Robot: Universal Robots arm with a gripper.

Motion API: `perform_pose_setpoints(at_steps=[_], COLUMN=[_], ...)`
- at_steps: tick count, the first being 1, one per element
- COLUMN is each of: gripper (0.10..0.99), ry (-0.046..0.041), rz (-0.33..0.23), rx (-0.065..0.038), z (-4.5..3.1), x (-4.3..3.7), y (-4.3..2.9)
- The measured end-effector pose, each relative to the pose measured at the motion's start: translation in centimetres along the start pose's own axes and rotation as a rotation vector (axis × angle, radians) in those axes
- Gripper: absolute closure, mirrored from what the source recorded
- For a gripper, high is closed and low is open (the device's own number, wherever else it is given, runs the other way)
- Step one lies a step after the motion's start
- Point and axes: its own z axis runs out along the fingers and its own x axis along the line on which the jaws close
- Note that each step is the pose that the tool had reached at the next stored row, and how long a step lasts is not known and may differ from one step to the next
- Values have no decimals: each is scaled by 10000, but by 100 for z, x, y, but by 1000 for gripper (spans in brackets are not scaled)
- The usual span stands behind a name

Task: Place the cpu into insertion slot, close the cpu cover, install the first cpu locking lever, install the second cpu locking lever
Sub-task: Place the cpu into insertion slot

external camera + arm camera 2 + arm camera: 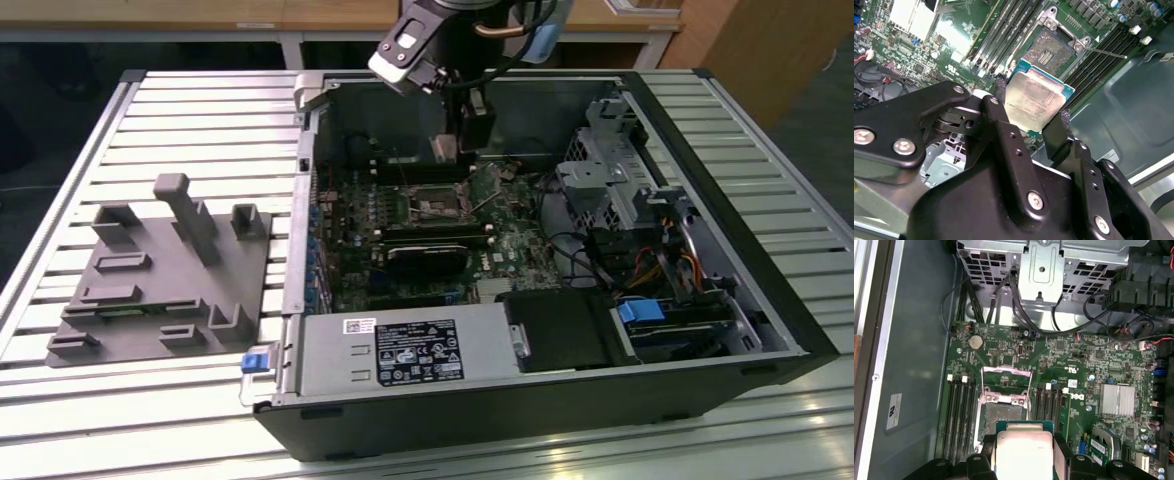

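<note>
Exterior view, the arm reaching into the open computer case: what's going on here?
The robot arm's claw is shut on the cpu, gripping it by two opposite edges above the motherboard inside the open computer case. The insertion slot near the chip is bare, with its pin field exposed, and the cpu cover stands flipped open. The cpu is not yet seated.
</note>
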Motion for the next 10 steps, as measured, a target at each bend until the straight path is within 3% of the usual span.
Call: perform_pose_setpoints(at_steps=[10], gripper=[545], ry=[-5], rz=[42], rx=[0], z=[57], x=[-1], y=[-5])
